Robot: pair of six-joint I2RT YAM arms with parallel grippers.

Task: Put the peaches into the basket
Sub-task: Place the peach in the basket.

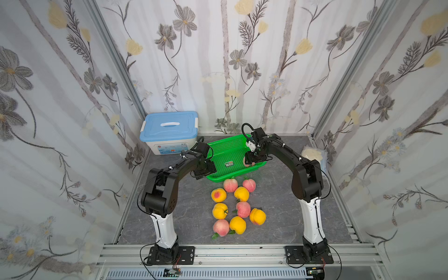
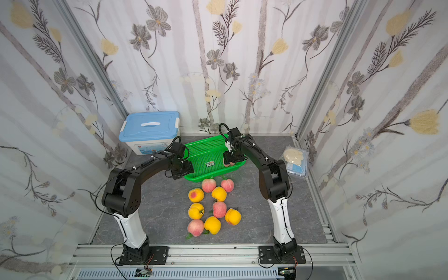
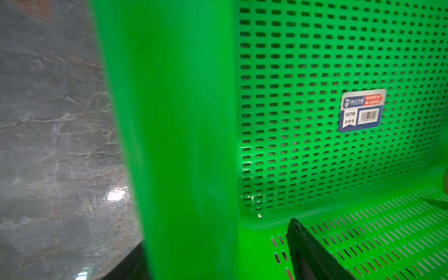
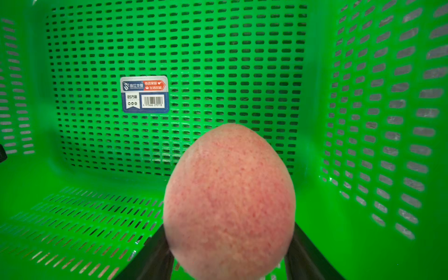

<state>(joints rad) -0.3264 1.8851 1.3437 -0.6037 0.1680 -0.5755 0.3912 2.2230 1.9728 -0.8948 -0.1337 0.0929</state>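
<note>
Peaches, nine of them, are lying clustered on the grey tabletop, just on the near side of the green basket. A tenth, a pink peach, is sitting clamped in the right tool, low inside the basket's right end. In both top views the tool is hiding most of it. The left tool is straddling the basket's left rim. Its fingers are being cropped by the wrist view's edge, so I cannot tell whether it is gripping.
</note>
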